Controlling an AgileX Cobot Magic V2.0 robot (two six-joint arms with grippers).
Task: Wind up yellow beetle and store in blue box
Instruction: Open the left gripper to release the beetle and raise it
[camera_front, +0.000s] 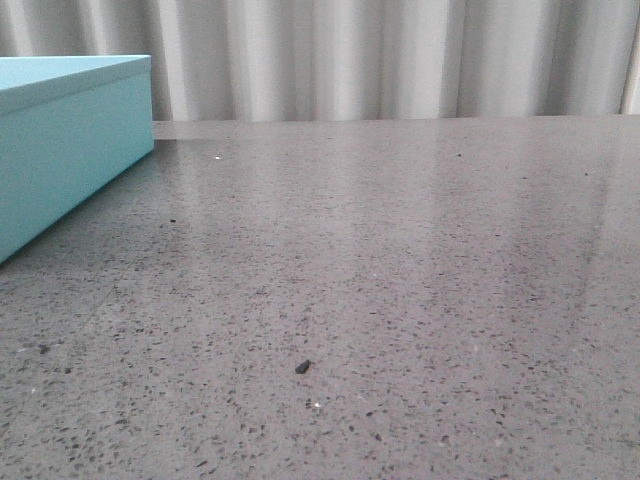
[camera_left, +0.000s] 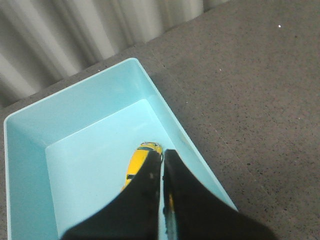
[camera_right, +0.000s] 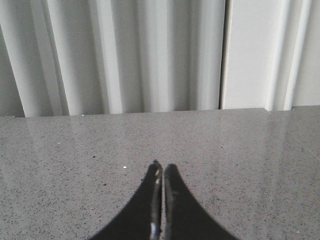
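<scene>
The yellow beetle (camera_left: 139, 162) lies on the floor of the blue box (camera_left: 75, 112), close to one long wall. In the left wrist view my left gripper (camera_left: 163, 152) hangs above the car, its black fingers pressed together and holding nothing; they cover part of the car. The front view shows only the outside of the blue box (camera_front: 70, 150) at the far left of the table; the beetle is hidden there and no arm appears. My right gripper (camera_right: 163, 167) is shut and empty above bare table, facing the curtain.
A grey speckled tabletop (camera_front: 400, 280) stretches to the right of the box. A small dark chip (camera_front: 302, 367) lies near the front. A pale pleated curtain (camera_front: 380, 60) closes off the far edge of the table.
</scene>
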